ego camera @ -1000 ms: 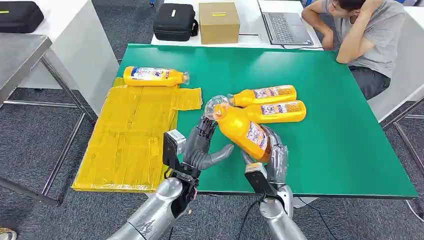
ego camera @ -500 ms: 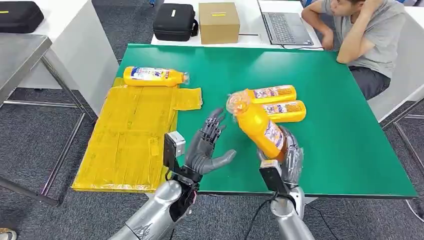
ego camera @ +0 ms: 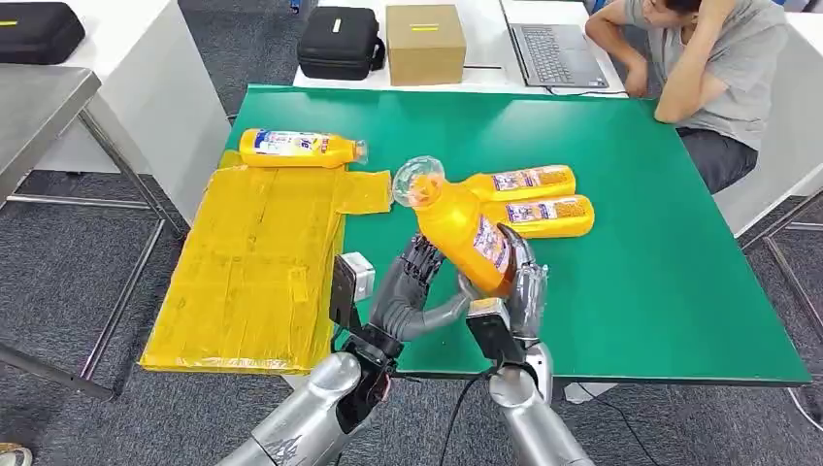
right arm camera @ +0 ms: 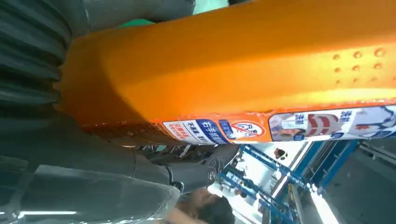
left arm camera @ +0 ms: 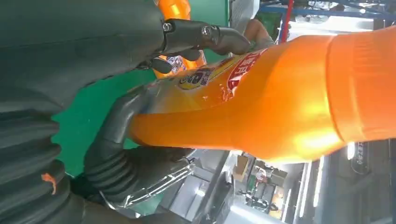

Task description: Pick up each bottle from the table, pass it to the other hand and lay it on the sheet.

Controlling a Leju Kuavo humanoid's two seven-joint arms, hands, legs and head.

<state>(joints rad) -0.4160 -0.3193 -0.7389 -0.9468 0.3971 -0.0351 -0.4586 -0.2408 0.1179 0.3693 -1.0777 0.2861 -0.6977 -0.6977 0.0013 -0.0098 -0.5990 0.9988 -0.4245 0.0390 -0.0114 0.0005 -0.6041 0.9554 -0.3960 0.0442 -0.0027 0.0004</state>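
Note:
My right hand (ego camera: pixel 519 286) grips an orange bottle (ego camera: pixel 464 236) by its lower body and holds it tilted above the green table (ego camera: pixel 660 291), clear cap toward the far left. My left hand (ego camera: pixel 408 291) is spread around the same bottle (left arm camera: pixel 261 102): the thumb (left arm camera: pixel 116 126) touches its base and the fingers (left arm camera: pixel 205 35) reach under its side. Two more orange bottles (ego camera: pixel 524 181) (ego camera: pixel 543 215) lie side by side on the table. Another bottle (ego camera: pixel 296 148) lies at the far edge of the yellow sheet (ego camera: pixel 247 272).
A person (ego camera: pixel 708 68) sits at the far right corner, elbow near the table. A laptop (ego camera: pixel 553 49), a cardboard box (ego camera: pixel 425 44) and a black case (ego camera: pixel 338 41) stand on the white table beyond. A metal table (ego camera: pixel 39 107) stands at the left.
My right hand swung the bottle away to the right, then brought it back left into my left hand's spread fingers. The left hand moved slightly right and now touches the bottle.

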